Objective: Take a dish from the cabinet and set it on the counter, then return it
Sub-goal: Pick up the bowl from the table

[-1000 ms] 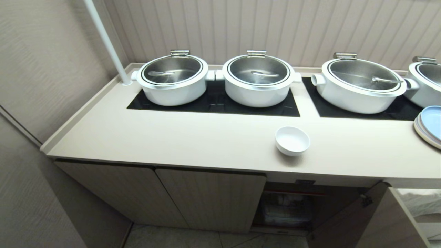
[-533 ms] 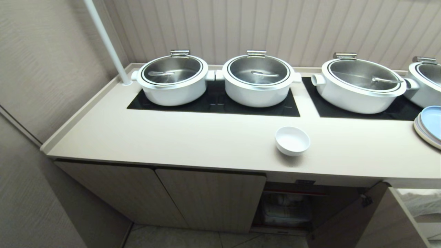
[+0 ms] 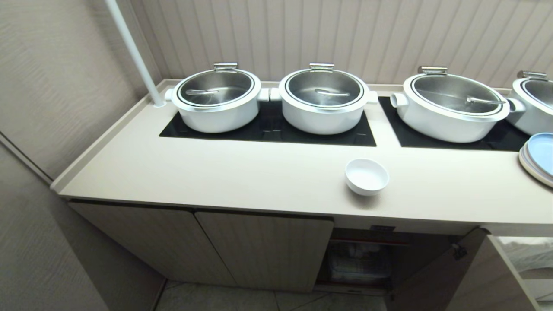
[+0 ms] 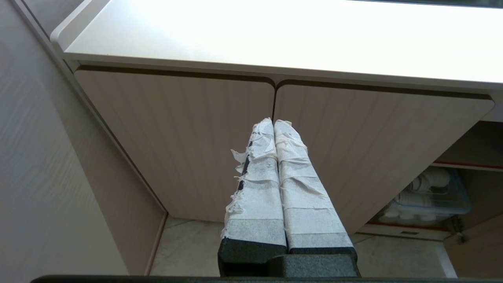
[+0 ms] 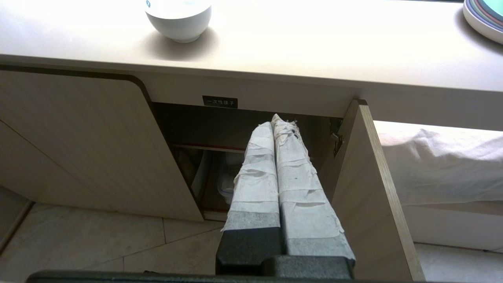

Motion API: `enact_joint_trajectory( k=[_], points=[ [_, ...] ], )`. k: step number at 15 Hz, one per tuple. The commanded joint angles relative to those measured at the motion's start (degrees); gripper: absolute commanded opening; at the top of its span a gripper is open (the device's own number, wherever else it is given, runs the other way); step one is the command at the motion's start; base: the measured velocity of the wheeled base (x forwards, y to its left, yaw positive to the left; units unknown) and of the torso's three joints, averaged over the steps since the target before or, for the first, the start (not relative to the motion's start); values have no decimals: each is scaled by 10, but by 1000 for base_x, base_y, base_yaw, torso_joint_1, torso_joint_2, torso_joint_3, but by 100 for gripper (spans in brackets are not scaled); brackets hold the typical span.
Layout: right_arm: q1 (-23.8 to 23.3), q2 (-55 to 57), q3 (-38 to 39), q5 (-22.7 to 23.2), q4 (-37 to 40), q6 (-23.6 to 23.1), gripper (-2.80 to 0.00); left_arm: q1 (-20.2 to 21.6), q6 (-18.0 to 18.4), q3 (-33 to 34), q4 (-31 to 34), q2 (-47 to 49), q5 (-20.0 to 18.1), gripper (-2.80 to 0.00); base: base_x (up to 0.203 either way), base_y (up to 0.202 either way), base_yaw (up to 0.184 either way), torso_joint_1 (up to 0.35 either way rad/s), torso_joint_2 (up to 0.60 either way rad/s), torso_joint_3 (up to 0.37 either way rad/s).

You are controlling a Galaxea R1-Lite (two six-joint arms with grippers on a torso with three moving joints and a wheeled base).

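The small, round, deep white ceramic bowl [image 3: 367, 176] is sitting upright on the long cream-beige countertop [image 3: 242, 177], near its front edge, just in front of the gap between the two black glass panels [image 3: 268, 129] and above the open bay of the low beige wood-grain cabinet [image 3: 263, 250]. It is looking stiff, glossy and breakable, light enough for one gripper but likely slippery. The best hold is probably across the rim, one finger inside and one outside the wall, since the narrow foot is offering little to pinch. A squeeze too far to one side could tip it.

The right gripper [image 5: 279, 120] is hanging low in front of the open bay, its tape-wrapped fingers [image 5: 257, 165] pressed together with nothing between them. The left gripper [image 4: 274, 122] is facing the closed fluted doors [image 4: 177, 141], likewise clenched and empty. Neither arm is showing in the head view.

Inside the bay, shadow is hiding most of the contents. A clear plastic box [image 4: 428, 196] holding stacked white cups is just making itself out beneath the red-edged shelf [image 4: 467, 165]. The swung-open door [image 5: 365, 188] is blocking the bay's right side. The pale-blue plates [image 3: 540, 157] and the rightmost white pot [image 3: 533, 101] are being cut off by the picture's edge.
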Motion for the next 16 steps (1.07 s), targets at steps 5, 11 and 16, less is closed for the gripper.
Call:
enact_joint_trajectory(
  k=[5, 11, 16],
  points=[
    [0, 2, 0, 0, 0, 0, -280, 0, 0, 0, 0, 0, 0, -280, 0, 0, 0, 0, 0, 0],
    [0, 2, 0, 0, 0, 0, -280, 0, 0, 0, 0, 0, 0, -280, 0, 0, 0, 0, 0, 0],
    [0, 3, 0, 0, 0, 2, -280, 0, 0, 0, 0, 0, 0, -280, 0, 0, 0, 0, 0, 0]
  ],
)
